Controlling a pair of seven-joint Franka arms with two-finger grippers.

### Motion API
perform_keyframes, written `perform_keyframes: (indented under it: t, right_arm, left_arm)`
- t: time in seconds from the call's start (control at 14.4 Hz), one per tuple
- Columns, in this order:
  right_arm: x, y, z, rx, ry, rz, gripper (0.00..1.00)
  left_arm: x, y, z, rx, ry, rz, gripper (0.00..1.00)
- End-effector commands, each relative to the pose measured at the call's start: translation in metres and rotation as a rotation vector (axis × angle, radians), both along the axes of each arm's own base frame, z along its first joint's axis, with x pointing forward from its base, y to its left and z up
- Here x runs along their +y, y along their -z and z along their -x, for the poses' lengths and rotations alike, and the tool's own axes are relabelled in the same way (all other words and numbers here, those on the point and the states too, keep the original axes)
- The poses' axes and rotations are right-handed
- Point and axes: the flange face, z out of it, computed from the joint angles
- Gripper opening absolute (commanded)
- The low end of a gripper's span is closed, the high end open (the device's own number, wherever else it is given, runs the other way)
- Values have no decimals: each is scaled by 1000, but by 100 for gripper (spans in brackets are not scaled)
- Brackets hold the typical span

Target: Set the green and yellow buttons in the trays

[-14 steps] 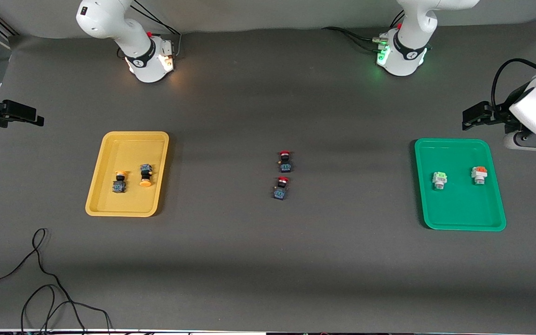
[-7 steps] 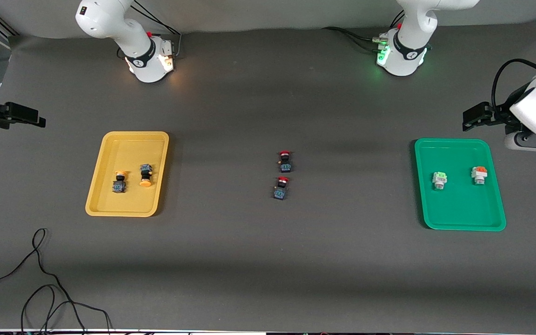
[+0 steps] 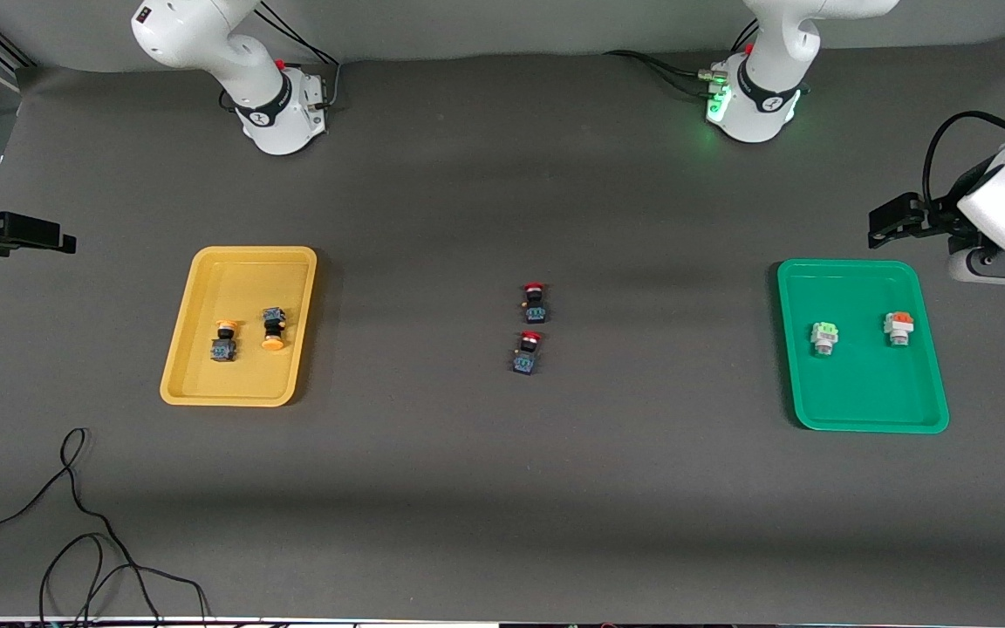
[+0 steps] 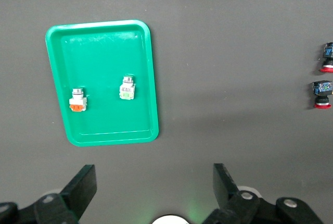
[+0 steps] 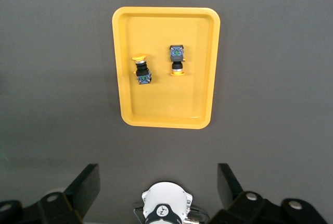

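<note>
Two red-capped buttons (image 3: pixel 533 303) (image 3: pixel 527 352) are set mid-table, one nearer the front camera — an orange-capped button (image 3: pixel 899 328) and a black cable (image 3: pixel 75 523) are also seen.

Even overhead light, soft shadow bands, sharp focus

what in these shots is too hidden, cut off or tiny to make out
- Right gripper: front view's edge cuts off all but a dark part; its open fingers show only in the right wrist view.
- Left gripper: partly cut off at the front view's edge; open in the left wrist view.
- Red-capped dark buttons: too small to read markings; left wrist view's edge clips them.
- Pale green square-capped button in the green plastic tray: fine detail too small.
</note>
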Motion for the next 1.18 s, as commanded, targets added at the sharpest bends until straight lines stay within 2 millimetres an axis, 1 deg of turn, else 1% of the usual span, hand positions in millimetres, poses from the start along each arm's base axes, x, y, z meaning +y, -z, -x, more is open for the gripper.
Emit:
perform_keyframes:
  t: [0.0,0.07,0.14,0.28,0.35,0.49,0.7,0.84,0.97,1.11]
  right_arm:
    - [-2,-10,0,11,-13,2,100]
    - [-6,-12,-1,7,-27,-13,100]
    - [-3,-13,0,11,-47,-9,100]
    - [9,-19,2,14,-37,20,100]
    - [12,-18,1,17,-26,19,100]
    - [27,-14,-2,26,1,14,100]
    - [60,-18,0,29,-4,64,100]
    - [64,-19,4,27,-31,90,100]
    - [57,-20,10,18,-25,81,100]
    - [58,-19,10,18,-28,83,100]
  left_arm:
    - [-1,-5,1,-13,10,-9,100]
    - [-1,-5,1,-14,10,-9,100]
    - [-1,-5,1,-14,12,-12,100]
    - [0,-7,0,-18,12,-13,100]
    - [0,-10,0,-26,14,-23,100]
    - [2,-12,0,-30,14,-40,100]
    - [3,-13,0,-32,16,-49,100]
    - [4,-13,-1,-40,13,-47,100]
    - [2,-13,-2,-44,16,-40,100]
    - [2,-13,-2,-47,13,-34,100]
